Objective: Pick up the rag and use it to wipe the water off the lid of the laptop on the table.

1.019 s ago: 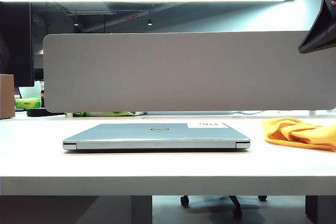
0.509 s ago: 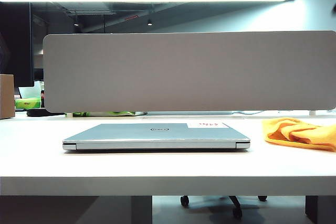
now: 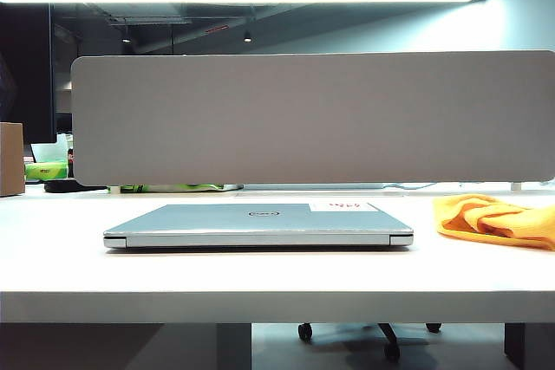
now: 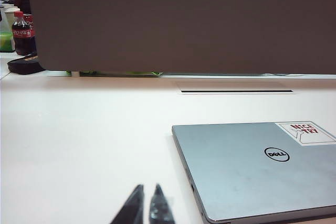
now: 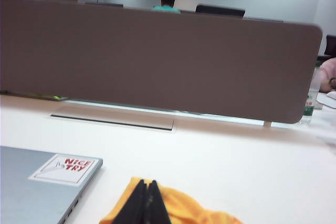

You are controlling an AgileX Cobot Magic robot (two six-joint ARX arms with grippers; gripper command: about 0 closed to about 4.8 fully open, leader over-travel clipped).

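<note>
The closed silver-grey laptop lies in the middle of the white table, its lid showing a round logo and a red-printed sticker. I cannot make out any water on it. The yellow-orange rag lies crumpled on the table to the laptop's right. My right gripper is shut and empty, hanging above the near side of the rag. Over bare table left of the laptop, my left gripper is shut and holds nothing. Neither gripper shows in the exterior view.
A long grey divider panel stands along the back of the table. A cardboard box sits at the far left, and a cola bottle stands beyond the panel's end. A cable slot runs behind the laptop.
The right arm, seen at the exterior view's top right a second ago, has pulled out of that view. Laptop and rag have not moved.
</note>
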